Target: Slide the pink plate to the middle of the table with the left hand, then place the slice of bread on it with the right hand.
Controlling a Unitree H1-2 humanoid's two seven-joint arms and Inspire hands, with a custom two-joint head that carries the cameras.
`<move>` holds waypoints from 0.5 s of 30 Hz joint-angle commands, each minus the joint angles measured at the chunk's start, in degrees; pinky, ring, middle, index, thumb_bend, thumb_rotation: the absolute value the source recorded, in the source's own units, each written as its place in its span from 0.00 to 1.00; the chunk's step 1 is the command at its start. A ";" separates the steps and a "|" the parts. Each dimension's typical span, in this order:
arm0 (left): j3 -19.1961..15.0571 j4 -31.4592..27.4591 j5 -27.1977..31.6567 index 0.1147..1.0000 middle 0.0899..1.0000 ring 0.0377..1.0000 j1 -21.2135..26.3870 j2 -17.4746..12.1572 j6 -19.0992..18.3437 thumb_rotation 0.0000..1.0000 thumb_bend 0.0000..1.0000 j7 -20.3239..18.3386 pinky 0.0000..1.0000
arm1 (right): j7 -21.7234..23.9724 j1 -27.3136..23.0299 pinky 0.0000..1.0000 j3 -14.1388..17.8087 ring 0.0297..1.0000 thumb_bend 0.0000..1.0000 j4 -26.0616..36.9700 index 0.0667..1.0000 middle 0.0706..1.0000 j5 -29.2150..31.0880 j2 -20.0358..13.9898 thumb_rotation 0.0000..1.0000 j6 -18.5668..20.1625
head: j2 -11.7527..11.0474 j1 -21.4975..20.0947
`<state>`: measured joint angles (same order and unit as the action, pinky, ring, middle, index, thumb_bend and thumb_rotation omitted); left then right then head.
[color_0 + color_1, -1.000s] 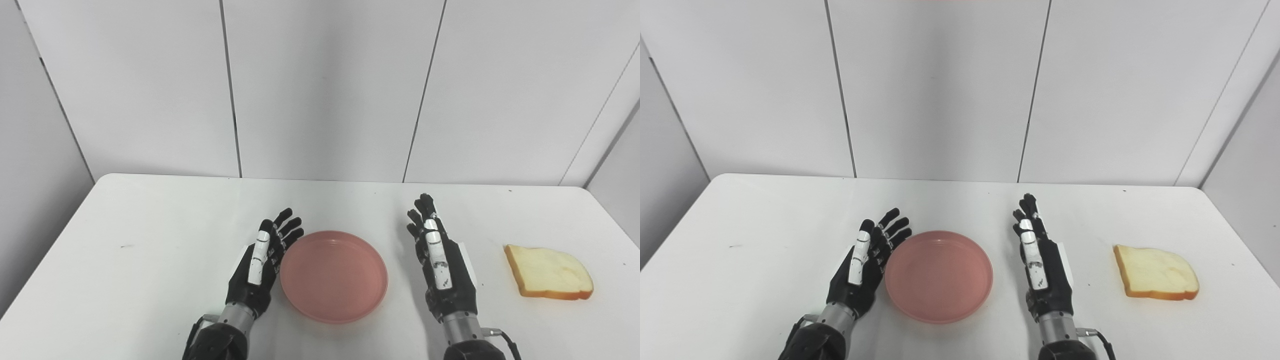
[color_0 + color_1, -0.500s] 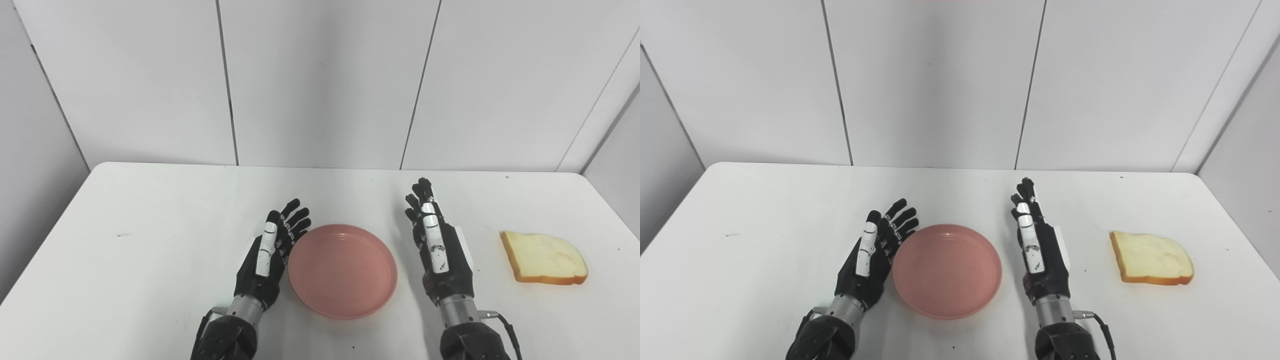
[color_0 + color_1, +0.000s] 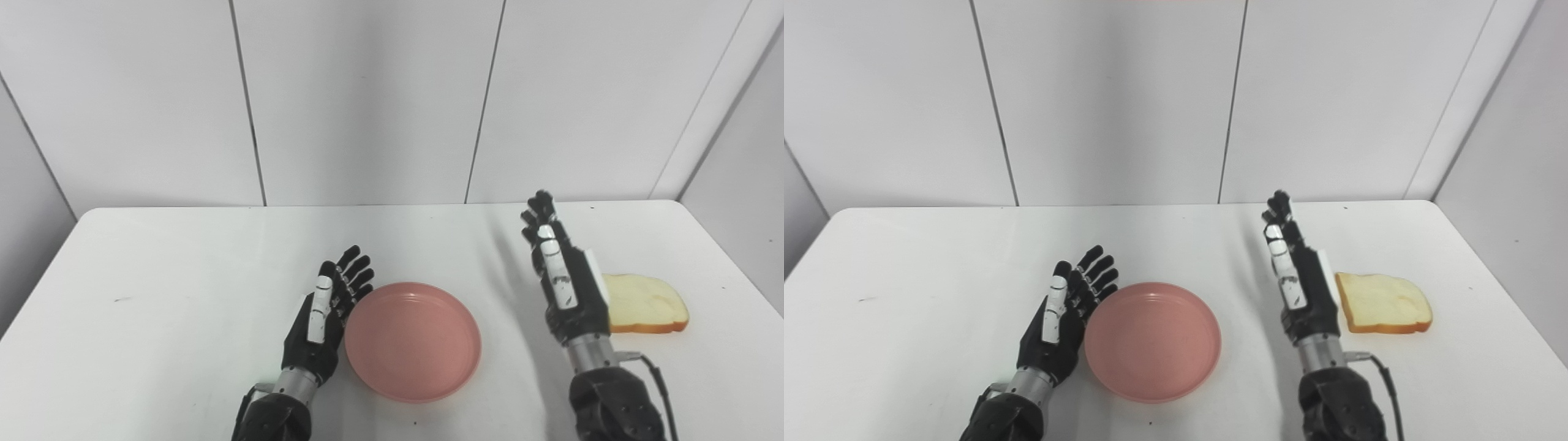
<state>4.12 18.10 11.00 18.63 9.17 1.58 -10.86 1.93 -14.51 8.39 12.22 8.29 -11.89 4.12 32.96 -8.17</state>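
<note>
**Plate in the middle, bread off to the right**

A white table (image 3: 153, 318) fills most of what I can see, backed by pale wall panels (image 3: 367, 98) with thin dark seams running up them. The tabletop carries a few tiny dark specks.

The pink plate (image 3: 412, 340) sits flat near the middle of the table, toward the near edge. It is round, shallow and holds nothing.

The left hand (image 3: 323, 318) comes in from the bottom edge on a black arm and stands just beside the plate's left rim, palm turned toward the plate, fingers (image 3: 352, 277) straight and fanned apart. It grips nothing. From here I cannot tell whether the side of the hand touches the rim or stops just short of it.

The right hand (image 3: 563, 275) rises on the other side, well apart from the plate's right rim, held edge-on with its fingers straight and pointing toward the far wall. It too is spread flat and holds nothing. A thin black cable (image 3: 658, 380) loops out from its wrist.

The slice of bread (image 3: 1383, 303) lies flat on the table to the right, its brown crust showing along the near edge. In the left eye view the hand covers the bread's left end; in the right eye view the bread lies just beside the hand's back, and no contact is visible.
</note>
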 commanded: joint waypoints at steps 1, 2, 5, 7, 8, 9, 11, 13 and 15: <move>-0.30 1.13 -0.66 0.88 0.91 0.90 0.51 0.35 0.25 0.99 0.72 1.00 0.94 | 0.76 -2.56 0.94 1.04 0.93 0.71 3.40 0.93 0.94 -1.31 -3.63 0.68 1.62 | -0.28 -0.67; -0.35 1.41 -0.68 0.88 0.91 0.91 0.70 0.32 0.43 0.99 0.73 1.02 0.94 | 1.01 -2.81 0.94 1.31 0.94 0.73 3.70 0.94 0.94 -2.00 -5.32 0.65 2.38 | -0.57 -1.22; -0.55 2.28 -0.63 0.88 0.91 0.91 1.28 0.18 0.80 0.98 0.74 1.04 0.94 | 2.91 -3.66 0.92 3.33 0.93 0.75 4.34 0.94 0.94 -0.27 -10.64 0.55 5.00 | -0.81 -1.70; -0.63 2.69 -0.63 0.88 0.91 0.91 1.50 0.18 0.82 0.98 0.74 1.23 0.94 | 4.33 -4.08 0.91 4.54 0.94 0.74 4.51 0.94 0.94 0.22 -14.18 0.51 6.73 | -0.97 -2.12; -0.62 2.81 -0.73 0.89 0.91 0.92 1.57 0.18 0.81 0.98 0.73 1.40 0.94 | 4.93 -4.25 0.90 5.00 0.93 0.73 4.45 0.95 0.94 0.15 -15.81 0.48 7.36 | -1.28 -3.35; -0.59 2.88 -0.82 0.89 0.91 0.92 1.62 0.18 0.81 0.99 0.73 1.52 0.95 | 5.27 -4.35 0.90 5.25 0.93 0.73 4.41 0.95 0.94 0.06 -16.73 0.47 7.75 | -1.28 -3.35; -0.51 2.95 -1.23 0.89 0.92 0.92 1.69 0.05 1.01 0.99 0.72 1.85 0.95 | 6.86 -3.92 0.94 5.80 0.95 0.74 3.40 0.94 0.94 -1.12 -21.04 0.47 8.21 | -1.47 -4.44; -0.61 3.17 -1.47 0.90 0.92 0.93 1.84 -0.15 1.50 1.00 0.71 1.83 0.95 | 9.11 -3.18 0.94 5.80 0.94 0.75 1.49 0.95 0.94 -2.54 -25.38 0.49 6.73 | -1.81 -6.23; -0.97 3.51 -1.28 0.91 0.93 0.94 1.97 -0.37 1.93 1.00 0.70 1.58 0.96 | 12.09 -2.48 0.92 5.31 0.94 0.77 -0.47 0.96 0.95 -3.83 -30.07 0.48 6.00 | -2.15 -7.96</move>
<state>3.56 20.49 9.95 20.30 9.13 3.46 -9.72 12.27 -16.50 13.15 11.89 5.36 -38.10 11.91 30.77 -16.15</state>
